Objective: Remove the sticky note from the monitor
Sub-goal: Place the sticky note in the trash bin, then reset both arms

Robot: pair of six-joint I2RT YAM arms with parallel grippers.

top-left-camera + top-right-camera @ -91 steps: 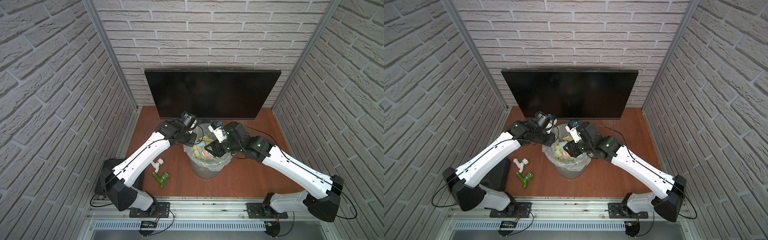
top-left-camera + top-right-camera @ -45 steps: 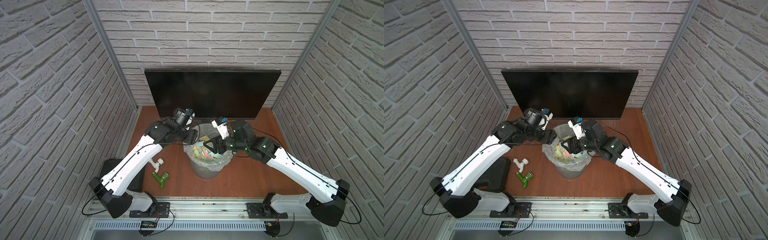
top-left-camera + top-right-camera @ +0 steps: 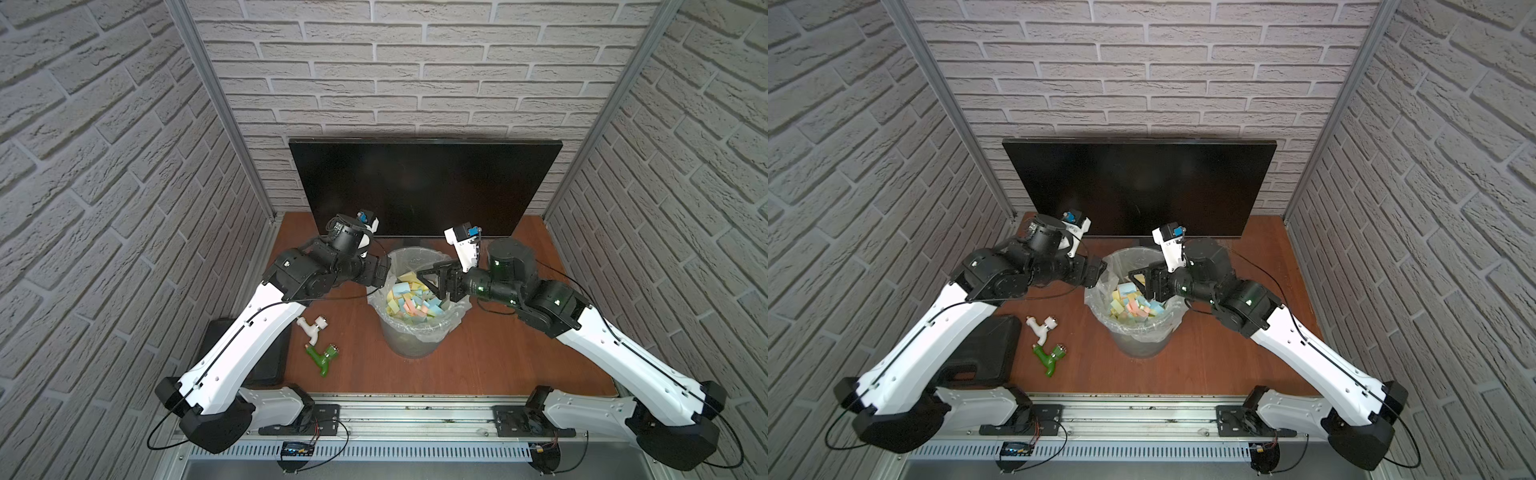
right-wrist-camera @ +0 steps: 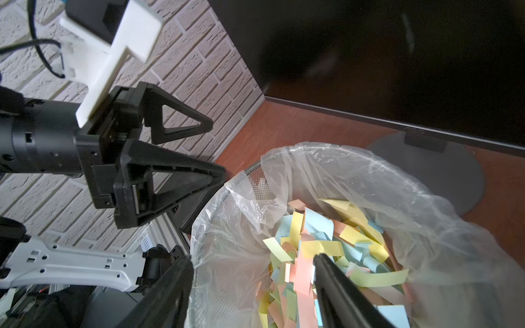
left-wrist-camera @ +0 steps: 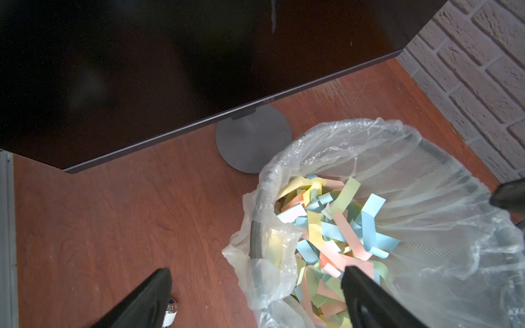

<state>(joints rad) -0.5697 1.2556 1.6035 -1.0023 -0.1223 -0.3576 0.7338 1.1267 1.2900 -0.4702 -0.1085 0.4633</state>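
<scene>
The monitor point(image 3: 424, 187) stands at the worktop's point(image 3: 498, 353) back, long axis side to side, screen facing the lined bin point(image 3: 415, 345) of coloured notes point(image 3: 409, 303). The left end effector point(image 4: 218, 150) and right end effector point(image 4: 252, 257) gape empty at its rim.

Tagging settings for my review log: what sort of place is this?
Probably a mock office desk in a robot test cell: brick-patterned panels enclose a wooden table with a monitor and a bin of paper strips.

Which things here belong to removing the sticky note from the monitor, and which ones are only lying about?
Job:
- monitor
- lined bin, likely, holding coloured notes

Lying about:
- white tap
- green tap
- black case
</scene>
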